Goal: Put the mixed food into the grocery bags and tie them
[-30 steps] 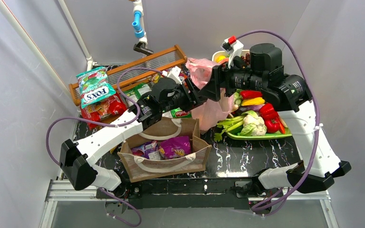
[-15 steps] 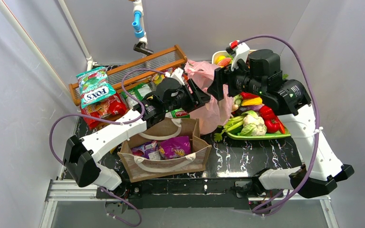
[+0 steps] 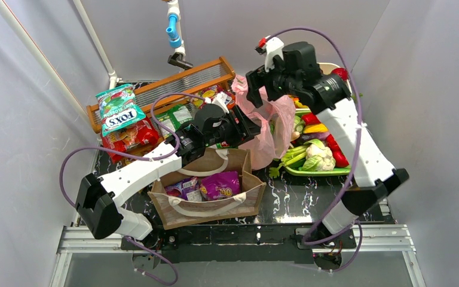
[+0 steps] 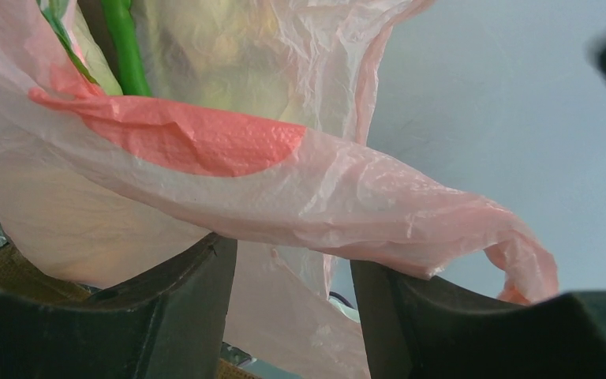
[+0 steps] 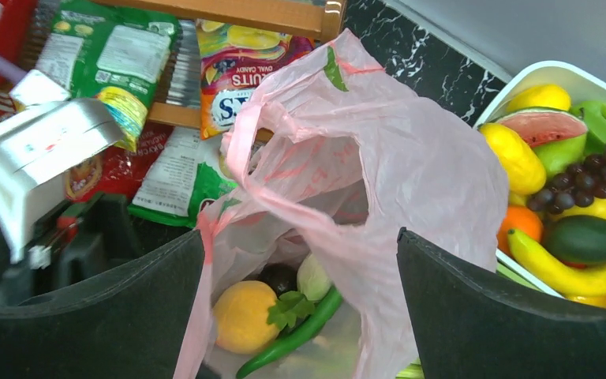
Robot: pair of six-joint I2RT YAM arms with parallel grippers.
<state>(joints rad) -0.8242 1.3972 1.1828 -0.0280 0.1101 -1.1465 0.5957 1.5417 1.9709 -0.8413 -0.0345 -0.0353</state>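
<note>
Pink bag (image 4: 284, 181) drapes over the half-open left gripper (image 4: 292, 260), while the right gripper (image 5: 300, 237) gapes wide above it, empty.

The left arm (image 3: 132, 173) stretches low and forward from its base. Its wrist is turned so that the left gripper (image 4: 293, 264) points sideways, toward the right hand. Its two dark fingers (image 4: 166, 308) stand parted with a clear gap between them. The right arm (image 3: 358, 140) rears high and bends at the elbow. The right gripper (image 5: 300, 268) hangs pointing down just beyond the left hand, jaws spread wide.
</note>
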